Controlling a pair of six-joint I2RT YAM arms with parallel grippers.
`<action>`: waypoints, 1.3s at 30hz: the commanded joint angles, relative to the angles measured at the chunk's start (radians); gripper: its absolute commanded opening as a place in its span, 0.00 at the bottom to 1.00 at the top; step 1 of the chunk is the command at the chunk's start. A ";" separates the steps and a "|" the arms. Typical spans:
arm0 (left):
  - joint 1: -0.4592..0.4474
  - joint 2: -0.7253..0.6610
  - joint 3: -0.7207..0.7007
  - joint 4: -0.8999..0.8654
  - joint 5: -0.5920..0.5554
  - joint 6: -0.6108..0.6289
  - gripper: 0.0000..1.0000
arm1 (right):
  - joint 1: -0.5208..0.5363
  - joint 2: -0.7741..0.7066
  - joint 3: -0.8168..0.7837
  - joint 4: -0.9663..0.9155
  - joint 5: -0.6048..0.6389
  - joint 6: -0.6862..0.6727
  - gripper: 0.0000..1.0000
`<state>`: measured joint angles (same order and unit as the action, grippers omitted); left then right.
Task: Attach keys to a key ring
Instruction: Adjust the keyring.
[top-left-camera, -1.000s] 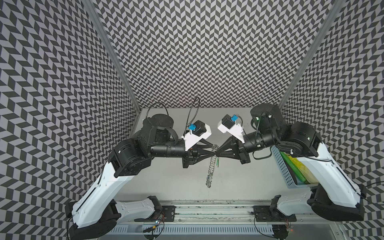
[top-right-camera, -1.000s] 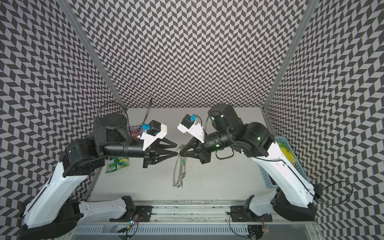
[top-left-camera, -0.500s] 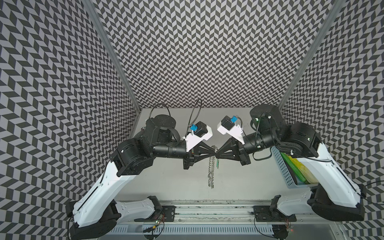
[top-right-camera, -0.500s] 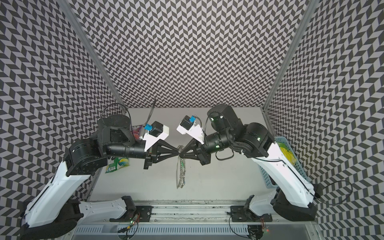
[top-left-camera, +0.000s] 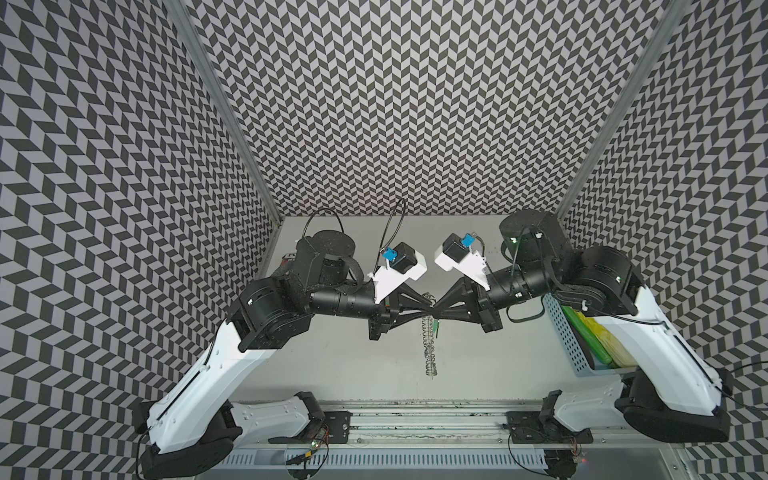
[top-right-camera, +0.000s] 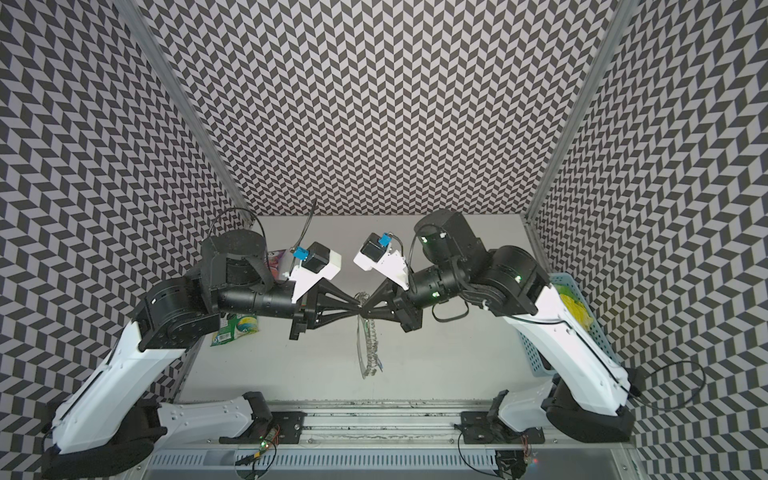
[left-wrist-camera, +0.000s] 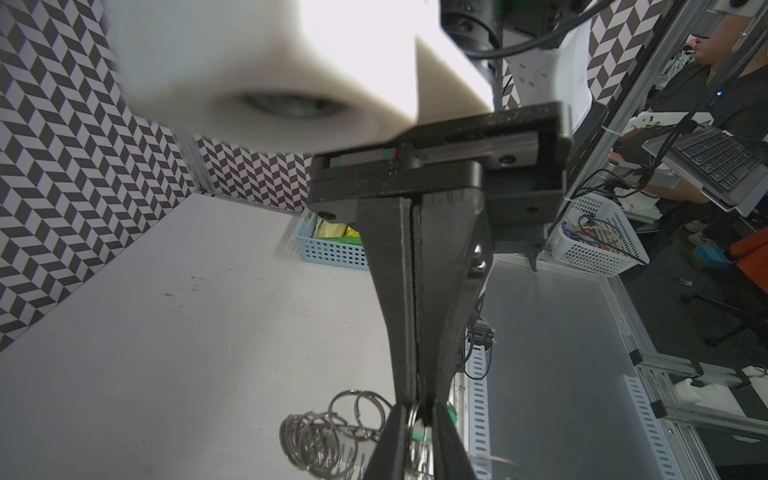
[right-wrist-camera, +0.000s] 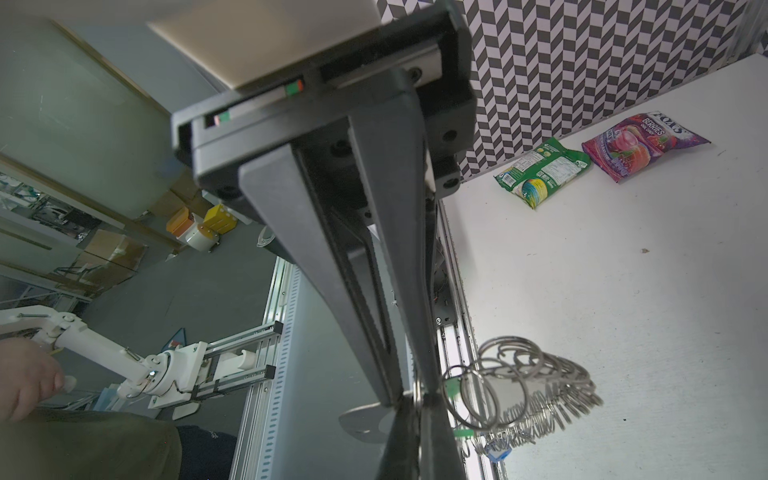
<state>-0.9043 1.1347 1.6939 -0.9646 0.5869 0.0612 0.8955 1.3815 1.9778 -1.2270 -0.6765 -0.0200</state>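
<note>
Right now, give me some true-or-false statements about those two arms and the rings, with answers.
The left gripper and right gripper meet tip to tip. True.
The bunch of rings lies in the basket. False: it hangs at the grippers' tips, outside the basket.
A green snack bag and a purple snack bag lie on the left arm's side. True.
The right gripper is wide open. False: its fingers are pressed shut.
The tag among the rings is red. False: the tag is green.
</note>
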 joint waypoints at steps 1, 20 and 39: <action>-0.005 -0.025 -0.015 0.012 0.064 -0.024 0.16 | 0.000 -0.028 0.029 0.086 0.038 -0.012 0.00; -0.005 -0.032 -0.039 0.066 0.135 -0.057 0.00 | 0.002 -0.025 0.018 0.124 0.009 0.009 0.00; -0.005 -0.132 -0.119 0.349 -0.038 -0.084 0.00 | 0.001 -0.044 -0.035 0.237 0.045 0.044 0.52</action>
<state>-0.9035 1.0256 1.5826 -0.7372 0.5728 -0.0193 0.9001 1.3563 1.9568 -1.0584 -0.6704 0.0174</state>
